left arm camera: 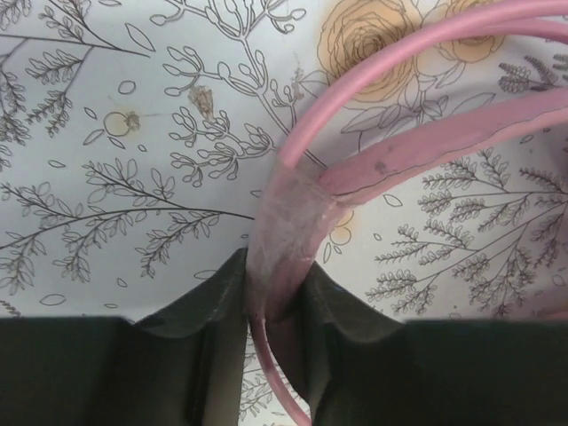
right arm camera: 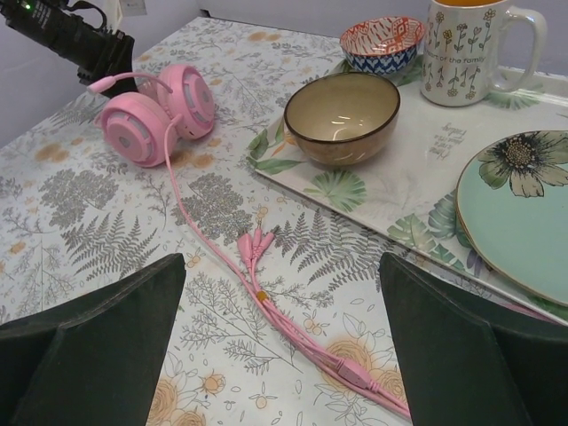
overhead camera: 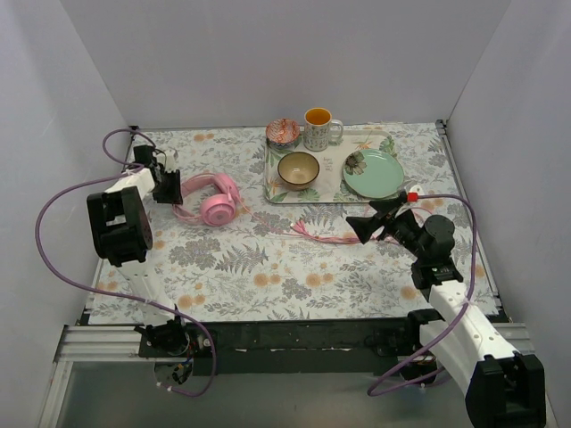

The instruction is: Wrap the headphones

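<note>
**Left claw [left arm camera: 275,297] clamped on the headphones [overhead camera: 212,201], right claw [right arm camera: 282,266] spread wide over the cable [right arm camera: 266,306]**

Closest to the left wrist lens, the two dark fingers [left arm camera: 200,319] are pressed together on the pink headband [left arm camera: 426,146]. The band rises out of the pinch and arches off to the right over the floral table [overhead camera: 268,281]. A thinner pink hoop curves above it.

From overhead, the headset lies at the far left of the table, its round earcups side by side and resting on the cloth. It sits just left of the tray [right arm camera: 417,173].

The tray carries four pieces:
- A tan bowl [right arm camera: 342,115] stands at its near left corner, and its inside shows only bare glaze.
- A small red-and-blue patterned bowl [right arm camera: 383,43] is behind that, and its contents cannot be made out.
- A white flowered mug [right arm camera: 470,49] stands beside the small bowl. Its inside looks orange-yellow from above, but whether that is liquid or glaze I cannot tell.
- A green plate [right arm camera: 524,213] painted with a flower lies on the right.

The thin pink cable trails from the earcups across the table in front of the tray, bunching into several strands with small plugs. The right claw hangs above that bunched stretch with its fingers far apart, gripping nothing. It does not touch the cable.
</note>
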Robot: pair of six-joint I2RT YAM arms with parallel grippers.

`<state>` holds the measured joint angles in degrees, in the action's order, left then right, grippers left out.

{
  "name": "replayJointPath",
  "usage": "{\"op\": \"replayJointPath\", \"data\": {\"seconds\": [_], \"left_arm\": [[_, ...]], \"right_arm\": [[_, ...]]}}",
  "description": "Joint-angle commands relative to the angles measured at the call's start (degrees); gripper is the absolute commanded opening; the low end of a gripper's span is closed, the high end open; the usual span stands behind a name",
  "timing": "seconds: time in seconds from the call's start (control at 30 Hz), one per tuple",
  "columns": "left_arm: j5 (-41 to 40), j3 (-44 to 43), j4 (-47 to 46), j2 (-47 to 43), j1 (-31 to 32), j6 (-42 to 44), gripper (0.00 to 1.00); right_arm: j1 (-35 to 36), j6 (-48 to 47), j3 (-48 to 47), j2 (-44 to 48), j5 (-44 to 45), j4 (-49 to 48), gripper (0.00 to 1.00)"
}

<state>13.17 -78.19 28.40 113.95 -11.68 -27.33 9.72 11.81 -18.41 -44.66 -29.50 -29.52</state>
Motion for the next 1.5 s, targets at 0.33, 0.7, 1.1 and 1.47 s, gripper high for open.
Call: {"op": "replayJointPath", "data": {"seconds": [0.33,0.7,1.1,1.47], "left_arm": [[11.6,6.03,2.53,-19.81,2.72,-2.36,0.0],[25.06,-15.11,11.92,-28.43,2.63,-15.1,0.0],[28.76,-33.24,18.35,-29.66,2.81,-17.58,0.0],[29.02,-39.05,19.32,-29.4,2.72,-18.37,0.0]], "right_arm": [[14.71,-5.21,-16.12,-13.33,11.56,7.01,0.92],[23.33,-22.34,-19.74,-15.63,12.01,9.67,0.96],[23.6,-27.19,-17.36,-24.23,11.92,-2.3,0.99],[24.47,-22.54,-12.18,-32.41,4.71,-11.43,0.95]]}}
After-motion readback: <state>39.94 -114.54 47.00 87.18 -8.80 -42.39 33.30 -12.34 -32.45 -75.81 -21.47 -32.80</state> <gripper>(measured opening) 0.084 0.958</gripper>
